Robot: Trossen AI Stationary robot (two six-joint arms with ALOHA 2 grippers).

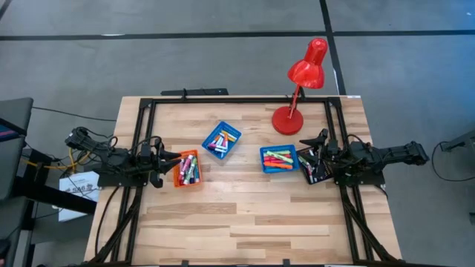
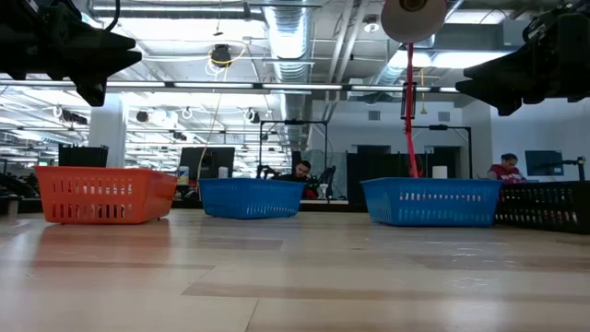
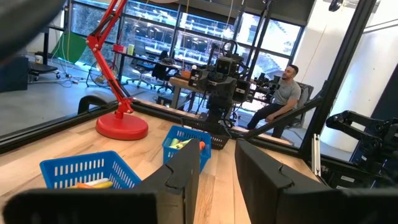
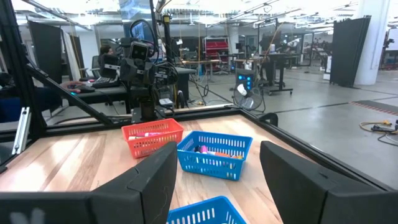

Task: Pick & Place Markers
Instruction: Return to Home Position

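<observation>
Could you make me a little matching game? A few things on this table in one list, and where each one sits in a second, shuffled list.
1 orange tray
2 black tray
3 red lamp

A by the right claw
B near the table's back edge
C by the left claw

Pairs: 1-C, 2-A, 3-B

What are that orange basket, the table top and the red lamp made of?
The orange basket looks like moulded plastic: slotted walls, even matte colour. The table top looks like wood: pale jointed planks with grain, faint sheen, perhaps varnished. The red lamp is probably painted metal: smooth gloss.
</observation>
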